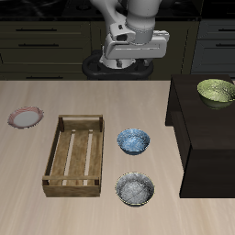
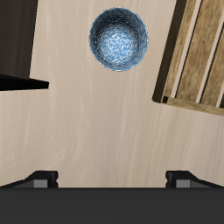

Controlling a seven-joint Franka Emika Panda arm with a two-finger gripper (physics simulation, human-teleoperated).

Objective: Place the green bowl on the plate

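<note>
The green bowl (image 1: 217, 90) is yellow-green and sits on a dark raised block (image 1: 207, 138) at the table's side. The plate (image 1: 26, 117), pink-red rimmed with a pale centre, lies on the table at the opposite side. My gripper (image 1: 134, 57) hangs high near the table's back, far from both. In the wrist view my gripper (image 2: 112, 179) is open and empty, with its two dark fingertips (image 2: 39, 178) wide apart. Neither the green bowl nor the plate shows in the wrist view.
A wooden slatted tray (image 1: 75, 154) lies between the plate and the bowls and also shows in the wrist view (image 2: 197, 61). A blue-patterned bowl (image 1: 133, 140) (image 2: 118, 39) sits beside it. A grey speckled bowl (image 1: 135, 189) is nearer the front edge.
</note>
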